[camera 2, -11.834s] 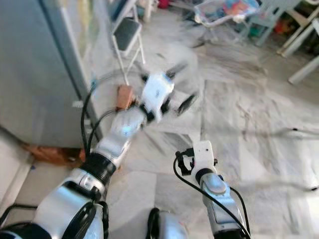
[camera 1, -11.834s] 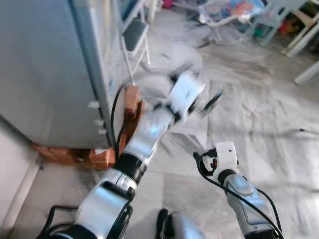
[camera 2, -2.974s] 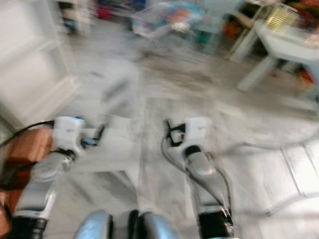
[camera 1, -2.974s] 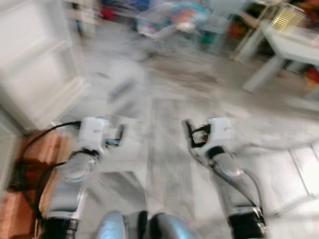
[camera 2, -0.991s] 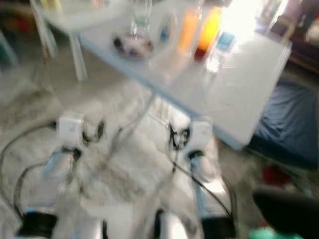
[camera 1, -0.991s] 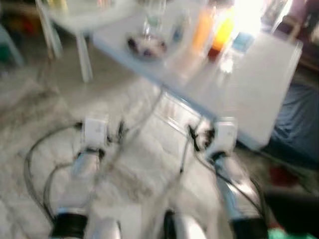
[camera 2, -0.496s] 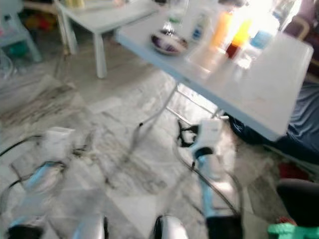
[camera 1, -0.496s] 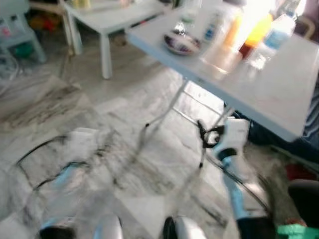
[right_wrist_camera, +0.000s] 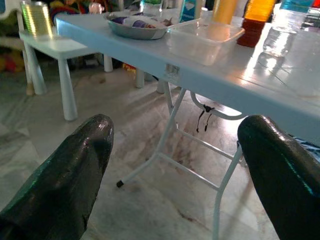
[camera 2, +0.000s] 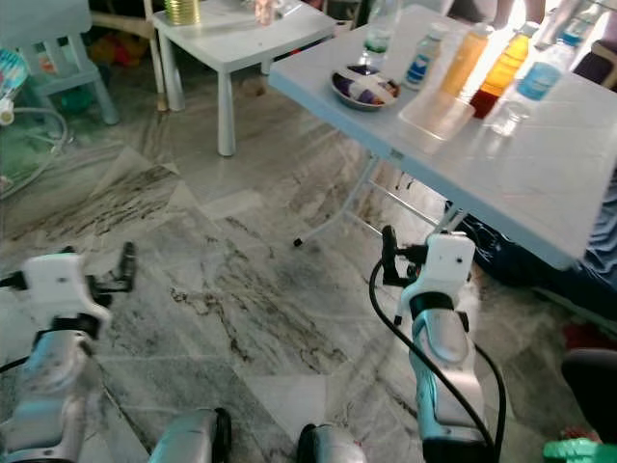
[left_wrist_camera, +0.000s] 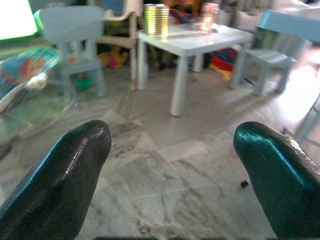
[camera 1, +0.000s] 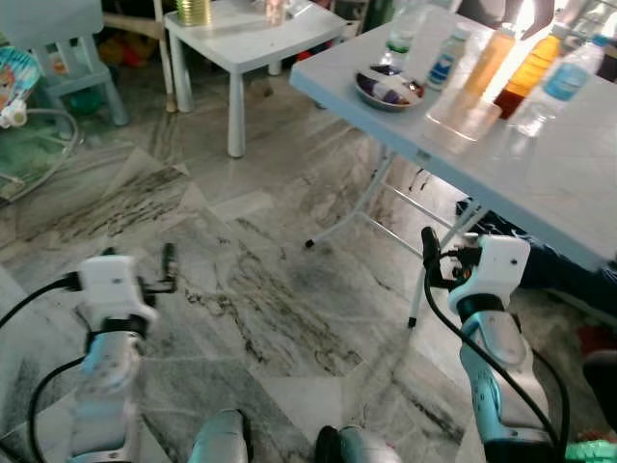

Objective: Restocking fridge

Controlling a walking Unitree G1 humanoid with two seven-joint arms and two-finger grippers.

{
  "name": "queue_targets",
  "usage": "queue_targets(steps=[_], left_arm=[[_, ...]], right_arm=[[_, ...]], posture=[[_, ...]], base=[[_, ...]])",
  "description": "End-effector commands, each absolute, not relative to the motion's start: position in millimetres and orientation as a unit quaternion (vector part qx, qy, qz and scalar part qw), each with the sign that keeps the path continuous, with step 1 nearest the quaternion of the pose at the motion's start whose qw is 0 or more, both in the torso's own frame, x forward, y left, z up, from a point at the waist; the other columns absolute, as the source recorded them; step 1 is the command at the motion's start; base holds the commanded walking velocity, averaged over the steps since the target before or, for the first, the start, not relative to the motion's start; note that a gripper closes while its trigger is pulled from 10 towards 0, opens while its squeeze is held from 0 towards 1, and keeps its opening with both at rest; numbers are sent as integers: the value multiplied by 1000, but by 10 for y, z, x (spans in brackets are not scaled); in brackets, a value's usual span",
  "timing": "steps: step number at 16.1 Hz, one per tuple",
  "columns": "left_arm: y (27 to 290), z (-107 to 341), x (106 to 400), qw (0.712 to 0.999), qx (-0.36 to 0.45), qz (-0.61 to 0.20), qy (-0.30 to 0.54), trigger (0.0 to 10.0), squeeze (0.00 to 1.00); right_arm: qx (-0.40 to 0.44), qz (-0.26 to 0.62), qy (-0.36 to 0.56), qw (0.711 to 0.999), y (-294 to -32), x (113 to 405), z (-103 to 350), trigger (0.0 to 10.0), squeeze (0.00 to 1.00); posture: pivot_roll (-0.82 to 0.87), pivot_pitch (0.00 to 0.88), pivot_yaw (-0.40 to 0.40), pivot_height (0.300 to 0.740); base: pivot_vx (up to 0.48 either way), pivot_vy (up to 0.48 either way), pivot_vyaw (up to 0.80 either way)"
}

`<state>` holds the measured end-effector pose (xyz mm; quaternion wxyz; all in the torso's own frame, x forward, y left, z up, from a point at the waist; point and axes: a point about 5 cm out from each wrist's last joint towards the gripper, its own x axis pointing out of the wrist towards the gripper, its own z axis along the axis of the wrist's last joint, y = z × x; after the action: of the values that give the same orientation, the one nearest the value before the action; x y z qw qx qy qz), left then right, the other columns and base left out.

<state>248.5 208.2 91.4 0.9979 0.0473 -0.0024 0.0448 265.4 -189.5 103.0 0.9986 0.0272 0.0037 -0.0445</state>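
Observation:
A white folding table [camera 1: 554, 188] stands ahead on my right. On it are two orange drink bottles [camera 1: 489, 60], a water bottle [camera 1: 561, 81], a small blue-labelled bottle [camera 1: 445, 60], a metal bowl [camera 1: 388, 87] and a clear plastic container [camera 1: 464, 114]. My right gripper [camera 1: 431, 258] hangs open and empty just short of the table's near edge, above the level of its top. In the right wrist view the container [right_wrist_camera: 205, 34] and bowl [right_wrist_camera: 136, 25] sit on the tabletop beyond the open right gripper [right_wrist_camera: 175, 145]. My left gripper [camera 1: 167, 274] is open and empty over the marble floor, far from the table.
A low white table [camera 1: 253, 40] with a gold can [camera 1: 196, 12] stands behind the folding table's left end. A pale blue chair [camera 1: 66, 50] and a baby bouncer [camera 1: 21, 116] are at far left. The folding table's metal legs [camera 1: 366, 207] cross the floor ahead.
The camera has swung and steadied, so the blur is gone and the folding table sits sharper at the right. Both arms stay low with fingers apart.

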Motion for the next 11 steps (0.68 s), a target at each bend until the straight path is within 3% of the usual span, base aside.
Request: queue_targets(steps=[1,5,11], left_arm=[[1938,950,2492,999,51,9,-11,10000,0],[1800,1008,2545,999,9,-29,-19,10000,0],[1731,1034,2569,998,8,-54,-23,10000,0]], right_arm=[[16,-42,-2,999,-1903,2626,1060,10000,0],[48,-23,-8,999,-1846,2587,1072,10000,0],[42,-9,-16,999,-1823,2616,1104,10000,0]], posture=[[115,60,-85,740],[107,53,-74,740],[103,56,-76,740]], base=[[0,0,0],[0,0,0],[294,0,-749]])
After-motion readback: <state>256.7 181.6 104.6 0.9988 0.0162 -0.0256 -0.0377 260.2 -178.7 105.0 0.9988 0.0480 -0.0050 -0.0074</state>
